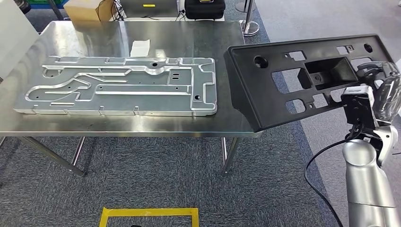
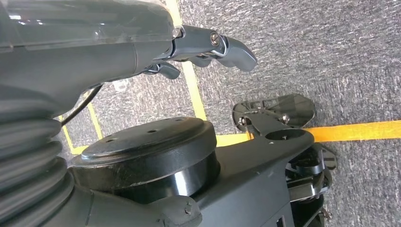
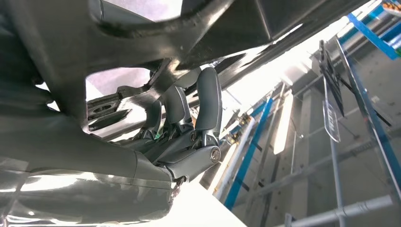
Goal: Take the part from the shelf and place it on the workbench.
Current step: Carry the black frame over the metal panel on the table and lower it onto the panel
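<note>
Carrying the black plastic panel [image 1: 302, 78] in my right robot hand [image 1: 378, 90], fingers [image 3: 208, 101] curled through it, over the surface's [image 1: 142, 33] right edge; next, lower it flat beside the aluminium plate [image 1: 123, 85].

You had a smooth silver tubular right arm [image 1: 366, 184], a looped thin black cable [image 1: 316, 168], and a dark-fingered right hand [image 3: 189, 127] with visible pivot screws.
</note>
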Action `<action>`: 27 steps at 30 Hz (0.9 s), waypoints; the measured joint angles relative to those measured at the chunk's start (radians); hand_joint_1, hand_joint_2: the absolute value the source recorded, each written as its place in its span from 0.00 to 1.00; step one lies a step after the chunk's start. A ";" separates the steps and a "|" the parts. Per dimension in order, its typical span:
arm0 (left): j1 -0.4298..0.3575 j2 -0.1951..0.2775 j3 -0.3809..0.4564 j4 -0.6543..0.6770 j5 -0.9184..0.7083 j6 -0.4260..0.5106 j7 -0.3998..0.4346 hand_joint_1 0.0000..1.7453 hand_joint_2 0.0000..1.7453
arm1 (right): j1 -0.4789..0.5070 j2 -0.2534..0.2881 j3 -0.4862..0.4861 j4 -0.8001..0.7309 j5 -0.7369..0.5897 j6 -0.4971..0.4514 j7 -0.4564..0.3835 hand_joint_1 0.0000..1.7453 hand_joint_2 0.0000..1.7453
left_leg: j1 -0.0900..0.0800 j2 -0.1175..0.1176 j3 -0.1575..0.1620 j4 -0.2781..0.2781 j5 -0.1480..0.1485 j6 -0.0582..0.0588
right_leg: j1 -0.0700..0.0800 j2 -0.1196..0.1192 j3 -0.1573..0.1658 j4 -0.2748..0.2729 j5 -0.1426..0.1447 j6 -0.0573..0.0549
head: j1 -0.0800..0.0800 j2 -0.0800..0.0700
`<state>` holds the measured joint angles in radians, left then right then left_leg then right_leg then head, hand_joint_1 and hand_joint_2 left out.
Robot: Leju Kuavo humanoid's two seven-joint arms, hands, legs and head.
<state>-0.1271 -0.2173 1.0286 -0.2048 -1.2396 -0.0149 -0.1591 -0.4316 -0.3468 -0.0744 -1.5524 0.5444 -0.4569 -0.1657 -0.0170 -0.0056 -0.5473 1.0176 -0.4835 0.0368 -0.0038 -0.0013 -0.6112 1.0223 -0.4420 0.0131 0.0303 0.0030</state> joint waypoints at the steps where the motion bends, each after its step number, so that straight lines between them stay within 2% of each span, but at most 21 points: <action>1: 0.000 0.000 0.000 0.000 0.001 -0.002 -0.004 0.00 1.00 | 0.003 0.005 -0.004 -0.006 0.002 0.000 -0.001 1.00 1.00 | 0.000 0.000 0.000 0.000 0.000 0.000 | 0.000 0.000 0.000 0.000 0.000 0.000 | 0.000 0.000; 14: 0.003 0.000 0.018 0.000 0.056 -0.042 -0.018 0.00 1.00 | 0.035 0.032 -0.025 -0.030 0.023 0.013 0.000 1.00 1.00 | 0.000 0.000 0.000 0.000 0.000 0.000 | -0.001 0.000 0.000 0.000 0.000 0.000 | 0.000 0.000; 20: 0.004 0.000 0.022 0.000 0.058 -0.051 -0.016 0.00 1.00 | 0.039 0.035 -0.025 -0.030 0.036 0.017 0.000 1.00 1.00 | -0.002 0.000 -0.001 0.002 -0.001 0.001 | -0.005 0.000 0.000 -0.001 0.000 0.001 | 0.000 0.000; 24: 0.006 0.001 0.023 0.000 0.062 -0.046 -0.009 0.00 1.00 | 0.049 0.038 -0.025 -0.029 0.040 0.018 0.003 1.00 1.00 | -0.004 0.000 -0.002 0.005 -0.003 0.004 | -0.008 0.000 0.000 -0.002 0.001 0.003 | 0.000 0.000; 27: 0.006 0.002 0.024 0.000 0.063 -0.041 -0.008 0.00 1.00 | 0.054 0.038 -0.025 -0.029 0.040 0.018 0.003 1.00 1.00 | -0.007 0.000 -0.005 0.003 -0.002 0.010 | -0.010 0.000 0.000 0.000 0.006 0.009 | 0.000 0.000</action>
<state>-0.1209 -0.2157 1.0526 -0.2048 -1.1769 -0.0564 -0.1676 -0.3776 -0.3090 -0.0992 -1.5816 0.5845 -0.4387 -0.1626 -0.0241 -0.0054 -0.5522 1.0209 -0.4857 0.0467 -0.0143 -0.0015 -0.6109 1.0222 -0.4362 0.0223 0.0299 0.0031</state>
